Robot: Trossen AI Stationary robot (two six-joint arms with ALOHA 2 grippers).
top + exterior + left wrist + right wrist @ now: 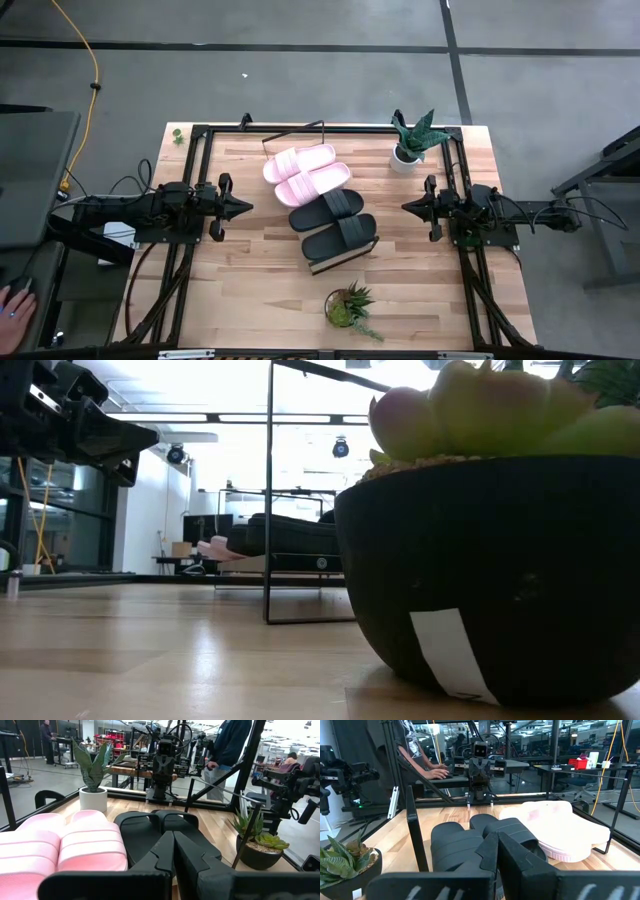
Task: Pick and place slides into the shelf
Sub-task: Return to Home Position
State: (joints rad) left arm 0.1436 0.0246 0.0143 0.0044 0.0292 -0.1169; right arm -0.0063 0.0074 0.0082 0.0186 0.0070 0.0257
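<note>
The left gripper [240, 207] hovers over the table [250, 290], fingers pressed together and empty. In the middle, 2 pink slides [305, 172] and 2 black slides [335, 222] lie on the shelf [330, 263]. The right gripper [408, 207] is the same. Because the shelf is slanted, a slide may slip off.

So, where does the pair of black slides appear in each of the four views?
High view: black slides at the centre of the table.
Low view: black slides far back, left of centre, seen as a dark shape.
Left wrist view: black slides in the middle.
Right wrist view: black slides in the middle, slightly left.
Shared landmark: pink slides lie directly beside them in every view.
</note>
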